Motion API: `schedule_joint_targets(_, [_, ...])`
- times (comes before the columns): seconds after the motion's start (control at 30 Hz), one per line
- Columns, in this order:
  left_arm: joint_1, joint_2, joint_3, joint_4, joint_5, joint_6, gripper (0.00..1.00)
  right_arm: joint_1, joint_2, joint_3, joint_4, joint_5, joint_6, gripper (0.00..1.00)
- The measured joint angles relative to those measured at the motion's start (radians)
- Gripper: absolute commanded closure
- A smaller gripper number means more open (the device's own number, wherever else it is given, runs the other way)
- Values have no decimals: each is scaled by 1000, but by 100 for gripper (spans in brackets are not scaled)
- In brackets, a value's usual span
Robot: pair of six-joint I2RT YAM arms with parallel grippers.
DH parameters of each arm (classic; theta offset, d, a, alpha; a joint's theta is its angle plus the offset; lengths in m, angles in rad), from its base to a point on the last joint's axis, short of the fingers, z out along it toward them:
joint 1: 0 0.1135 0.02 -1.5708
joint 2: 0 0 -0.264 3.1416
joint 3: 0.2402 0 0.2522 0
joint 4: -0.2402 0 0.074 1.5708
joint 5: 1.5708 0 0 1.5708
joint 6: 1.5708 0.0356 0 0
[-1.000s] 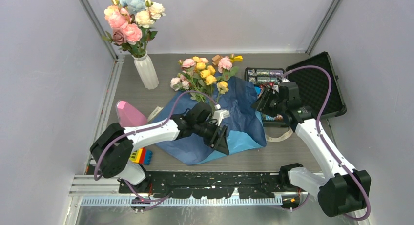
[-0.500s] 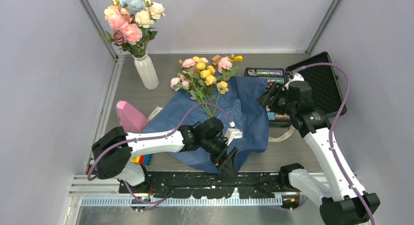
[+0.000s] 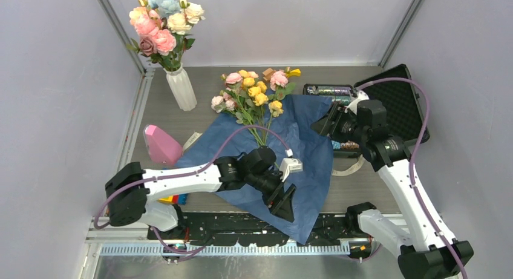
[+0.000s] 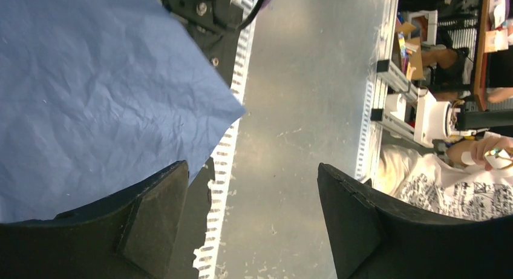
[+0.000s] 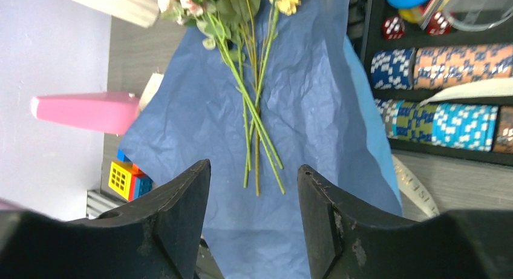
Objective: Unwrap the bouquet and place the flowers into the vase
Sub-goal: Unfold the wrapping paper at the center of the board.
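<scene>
**Wrap open, flowers not yet in the vase**

The paper (image 3: 305, 161) lay spread across the middle of the bench, dark side up, its near corner hanging over the near edge. Opened flat like that, it bared the stems for a grasp, so the unwrapping looked done or nearly done. The flowers (image 3: 254, 94) lay on the paper's far part, heads toward the far edge and stems pointing back at the arms.

The left claw (image 4: 251, 173) hung well above the near edge with its jaws wide and nothing in them. The paper's corner lay beside one finger, not between the two. The right claw (image 5: 253, 173) hung over the paper's right side, jaws moderately apart and also empty. Its camera looked down at a slant on the stems, a likely stance for picking them up.

The vase (image 3: 181, 88) stood at the far left corner, well apart from the flowers and already holding a bunch of bigger blooms (image 3: 160, 22). That probably left little room at its neck.

By count there was one sheet of paper, one vase, one loose ribbon (image 3: 348, 168) by the paper's right edge, one pink block (image 3: 160, 143) near the left edge and one open case (image 3: 393, 103) at the far right corner. I made out about seven yellow heads and five pink, but the stems crossed too much to count.
</scene>
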Motion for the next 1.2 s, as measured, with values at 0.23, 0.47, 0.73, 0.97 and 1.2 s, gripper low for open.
schedule_joint_targets(0.23, [1, -86, 28, -33, -148, 26, 17, 134, 63, -36, -15, -2, 6, 41])
schedule_joint_targets(0.47, [40, -85, -14, -72, -306, 32, 17, 333, 85, -108, 18, 79, 77, 47])
schedule_joint_targets(0.73, [105, -80, -135, -61, -395, -15, 17, 338, 122, -289, 117, 186, 204, 47])
schedule_joint_targets(0.97, [142, -28, -171, -69, -439, -46, 17, 338, 120, -382, 148, 337, 244, 43])
schedule_joint_targets(1.2, [142, -26, -224, -76, -446, -72, 17, 323, 53, -476, 149, 444, 298, 39])
